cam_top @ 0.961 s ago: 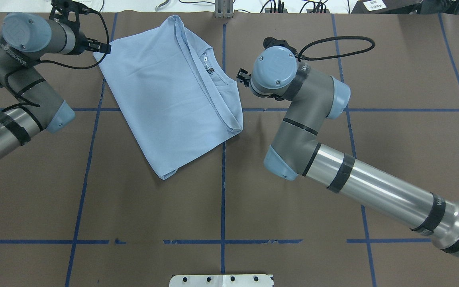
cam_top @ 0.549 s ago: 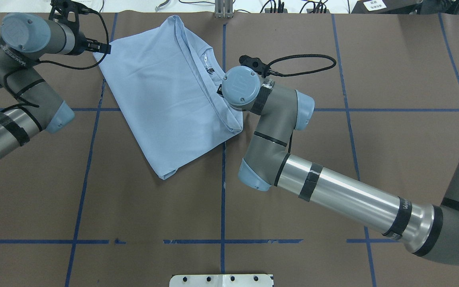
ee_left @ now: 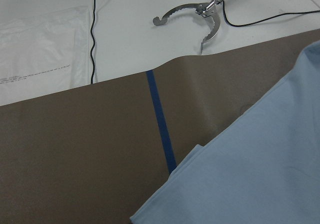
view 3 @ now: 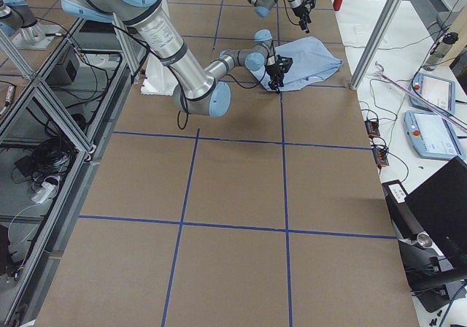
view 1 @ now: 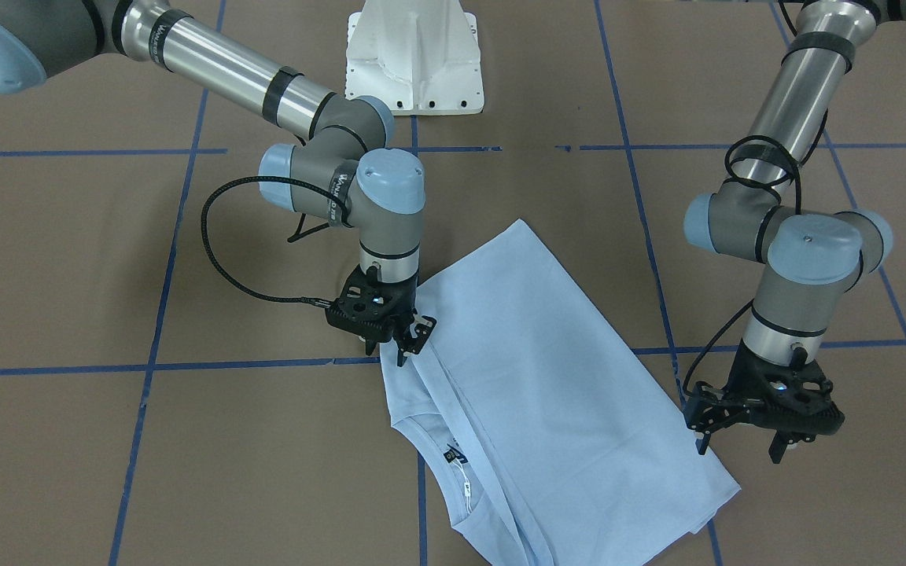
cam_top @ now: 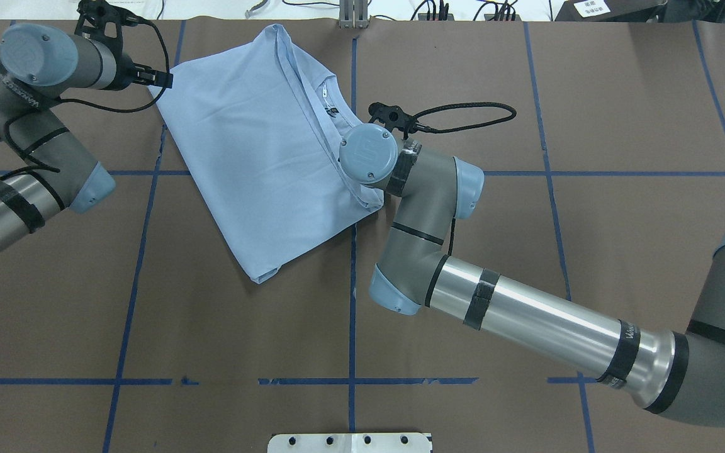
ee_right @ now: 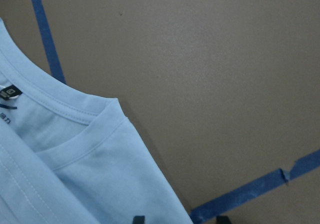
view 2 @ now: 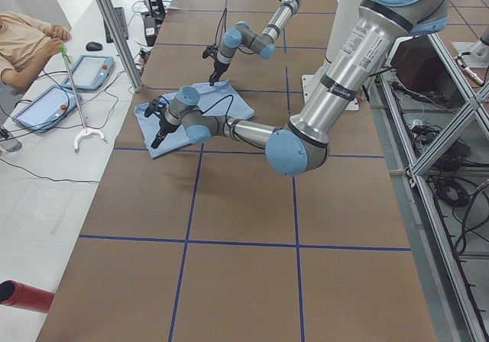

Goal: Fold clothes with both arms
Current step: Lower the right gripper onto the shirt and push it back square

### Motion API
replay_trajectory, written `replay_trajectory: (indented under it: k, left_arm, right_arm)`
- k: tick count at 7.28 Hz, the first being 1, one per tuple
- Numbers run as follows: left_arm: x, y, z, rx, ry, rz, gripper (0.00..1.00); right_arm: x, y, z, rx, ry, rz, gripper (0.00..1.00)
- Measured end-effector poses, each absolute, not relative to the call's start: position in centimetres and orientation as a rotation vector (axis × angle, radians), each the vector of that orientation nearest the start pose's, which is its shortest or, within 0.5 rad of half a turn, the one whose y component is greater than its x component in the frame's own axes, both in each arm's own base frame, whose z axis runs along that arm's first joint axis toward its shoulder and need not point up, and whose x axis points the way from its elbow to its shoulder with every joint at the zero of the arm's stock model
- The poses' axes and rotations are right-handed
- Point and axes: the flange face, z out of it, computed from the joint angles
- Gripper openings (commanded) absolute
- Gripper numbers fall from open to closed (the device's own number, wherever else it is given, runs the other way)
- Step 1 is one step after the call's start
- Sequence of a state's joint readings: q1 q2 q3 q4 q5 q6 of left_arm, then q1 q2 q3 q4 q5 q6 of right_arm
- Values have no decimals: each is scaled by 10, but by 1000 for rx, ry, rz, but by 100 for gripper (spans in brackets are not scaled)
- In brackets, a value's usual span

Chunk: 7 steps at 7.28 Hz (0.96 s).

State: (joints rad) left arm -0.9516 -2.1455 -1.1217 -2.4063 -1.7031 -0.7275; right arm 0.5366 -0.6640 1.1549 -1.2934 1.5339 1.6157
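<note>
The light blue T-shirt (cam_top: 255,157) lies slantwise between both empty, parted jaws: right gripper (view 1: 412,343) straddles its collar-side edge, left gripper (view 1: 738,448) hangs just off the opposite corner.

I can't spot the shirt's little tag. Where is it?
In the front-facing view, the dark neck label lies at the neck edge of the T-shirt, bottom middle, just below the right gripper.

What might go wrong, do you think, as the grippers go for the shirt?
The right gripper, open, sits over the T-shirt's layered edge near the collar; it may pinch only some layers. The left gripper, open, hangs at the opposite edge, so closing may miss the cloth.
</note>
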Motion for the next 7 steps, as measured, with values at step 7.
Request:
replay_trajectory:
  k: [7]
  left_arm:
    - [347,-682,448,664,709,-54,100]
  right_arm:
    - [-627,-532,224,234,-787,566,0]
